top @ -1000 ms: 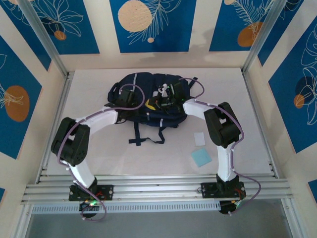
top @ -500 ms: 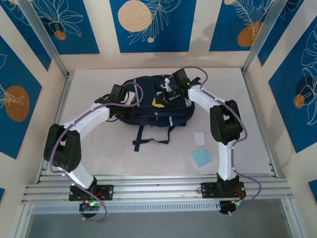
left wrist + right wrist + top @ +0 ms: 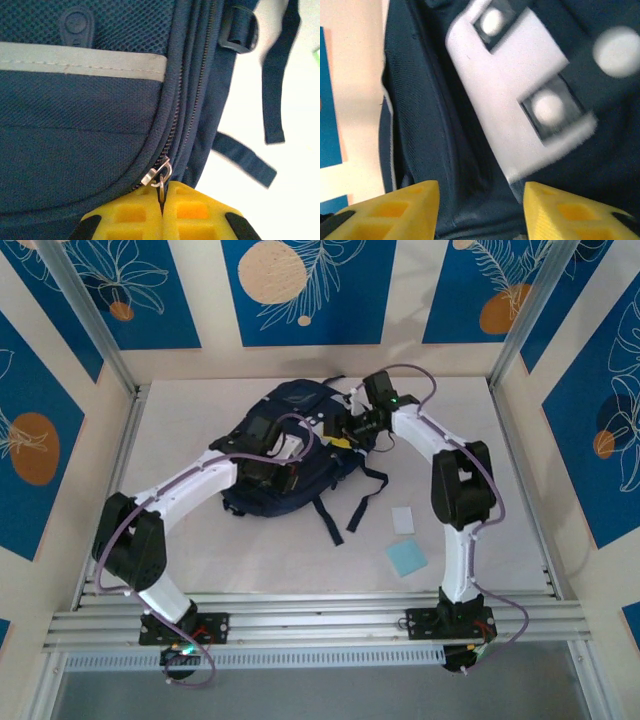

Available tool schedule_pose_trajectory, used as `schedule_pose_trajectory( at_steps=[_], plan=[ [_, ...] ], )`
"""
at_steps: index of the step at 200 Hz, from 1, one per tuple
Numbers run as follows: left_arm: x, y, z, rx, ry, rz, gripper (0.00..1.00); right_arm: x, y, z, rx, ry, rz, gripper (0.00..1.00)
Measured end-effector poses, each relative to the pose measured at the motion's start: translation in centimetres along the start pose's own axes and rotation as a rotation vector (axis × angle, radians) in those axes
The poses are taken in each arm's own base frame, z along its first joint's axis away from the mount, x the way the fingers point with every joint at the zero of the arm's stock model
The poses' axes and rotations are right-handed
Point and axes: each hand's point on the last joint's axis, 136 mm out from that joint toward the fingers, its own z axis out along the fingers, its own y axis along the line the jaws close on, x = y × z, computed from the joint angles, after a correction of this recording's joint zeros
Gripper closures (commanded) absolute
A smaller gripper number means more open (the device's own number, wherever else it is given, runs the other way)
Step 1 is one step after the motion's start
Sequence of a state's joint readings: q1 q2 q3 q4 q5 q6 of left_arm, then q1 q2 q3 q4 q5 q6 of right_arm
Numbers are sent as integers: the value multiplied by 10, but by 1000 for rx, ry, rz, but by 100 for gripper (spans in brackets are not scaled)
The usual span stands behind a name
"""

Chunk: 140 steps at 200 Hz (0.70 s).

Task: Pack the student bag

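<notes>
STUDENT BAG ON THE TABLE, ZIP IN HAND: The student bag [image 3: 285, 450] lies flat on the table [image 3: 480, 440], toward the middle of its far edge. Its long axis slants from near-left to far-right, and its dark straps [image 3: 350, 510] trail toward the near-right corner. Below a grey reflective stripe [image 3: 80, 62] on the bag's front, the zip pull [image 3: 159, 176] sits pinched in the left tool [image 3: 161, 195], whose yellow fingers are pressed together on its ring. The zip track [image 3: 171, 137] runs away from that tool along the curved pocket seam, so any pull would likely have to follow that line. The right tool [image 3: 481, 192], fingers apart and gripping nothing, hovers over the bag's far-right end beside a light grey patch [image 3: 515, 95]. A small white card [image 3: 402, 520] and a light blue pad [image 3: 406, 558] lie apart from the bag toward the table's right edge, nearer the right arm.
</notes>
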<state>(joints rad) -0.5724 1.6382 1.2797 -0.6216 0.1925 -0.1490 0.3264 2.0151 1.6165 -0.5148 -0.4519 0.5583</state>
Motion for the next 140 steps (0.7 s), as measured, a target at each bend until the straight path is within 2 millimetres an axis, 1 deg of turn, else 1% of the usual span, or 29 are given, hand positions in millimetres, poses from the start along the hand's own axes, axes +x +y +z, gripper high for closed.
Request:
schedule_pose_trajectory(
  at_steps=[17,39,48,59,78,88,92,98,110,122,140],
  plan=[
    [-7,-8,0,25,-2,-30,100,17,1,-15,0,-35,56,46],
    [-13,-16,2,48,-3,-55,100,35,11,-29,-45,-82,104,46],
    [-13,-20,4,56,0,-57,100,39,13,-29,-65,-92,126,46],
    [-13,-23,6,61,6,-56,100,43,14,-24,-89,-96,153,46],
    [-11,-28,9,65,16,-47,100,50,18,-6,-117,-74,195,47],
    [-10,-29,10,67,17,-44,100,51,21,5,-127,-60,199,55],
    [-10,-29,10,68,17,-44,100,52,23,10,-131,-53,204,62],
    [-10,-30,10,68,18,-42,100,53,25,18,-135,-42,204,76],
    [-8,-27,10,54,26,-45,100,54,22,29,-126,-32,219,100],
    [-5,-23,10,33,35,-48,100,56,19,34,-129,-12,258,100],
    [-2,-17,10,-6,45,-45,100,55,19,36,-142,-8,261,100]
  ],
)
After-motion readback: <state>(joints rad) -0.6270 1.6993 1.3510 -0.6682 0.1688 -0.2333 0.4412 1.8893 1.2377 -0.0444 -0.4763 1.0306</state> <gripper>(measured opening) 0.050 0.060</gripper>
